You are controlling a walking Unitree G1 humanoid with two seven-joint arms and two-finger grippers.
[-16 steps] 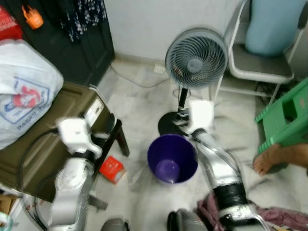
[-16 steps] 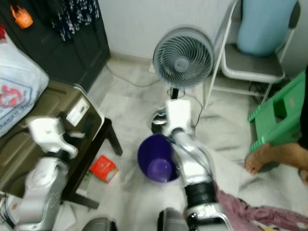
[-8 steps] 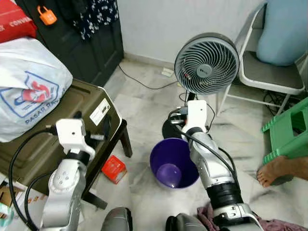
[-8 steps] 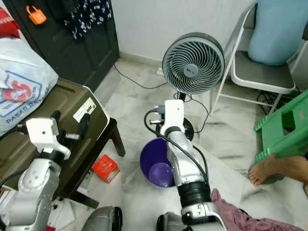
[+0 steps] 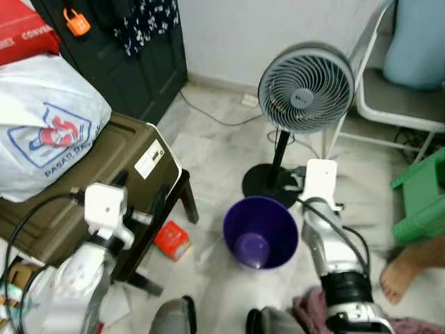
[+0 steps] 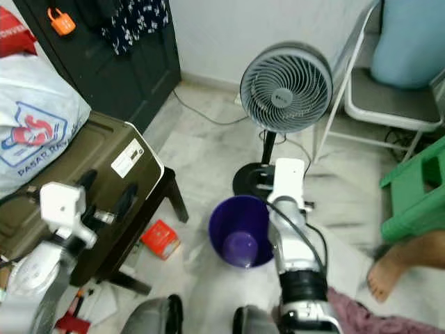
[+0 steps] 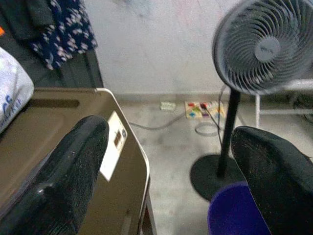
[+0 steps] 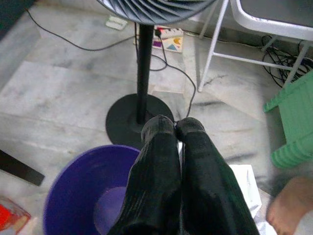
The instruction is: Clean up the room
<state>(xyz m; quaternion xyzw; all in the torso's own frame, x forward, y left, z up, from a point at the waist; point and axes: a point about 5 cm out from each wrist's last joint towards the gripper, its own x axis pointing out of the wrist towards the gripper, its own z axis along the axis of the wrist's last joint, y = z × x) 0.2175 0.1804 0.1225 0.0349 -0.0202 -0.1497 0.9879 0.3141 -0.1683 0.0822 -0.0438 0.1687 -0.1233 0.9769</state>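
Note:
A purple bucket (image 5: 261, 233) stands empty on the marble floor in front of me. Left of it lies a small red box (image 5: 172, 239), close to the leg of a black table. A maroon cloth (image 6: 358, 314) is bunched on the floor at my right side. My right gripper (image 8: 175, 126) is shut with nothing in it, held above the bucket's far right rim near the fan's base. My left gripper (image 7: 166, 166) is open, its fingers (image 6: 125, 198) spread wide over the edge of the olive case (image 5: 76, 181).
A standing fan (image 5: 304, 87) is just behind the bucket, its cable running to a power strip (image 7: 198, 108). A white plastic bag (image 5: 42, 132) rests on the olive case. To the right are a metal chair (image 6: 389, 104), a green stool (image 6: 417, 188) and a person's bare foot (image 6: 389, 268).
The view has shifted and sharpened. My right arm has swung to the right, from behind the bucket to its right rim. The left arm has also moved and turned.

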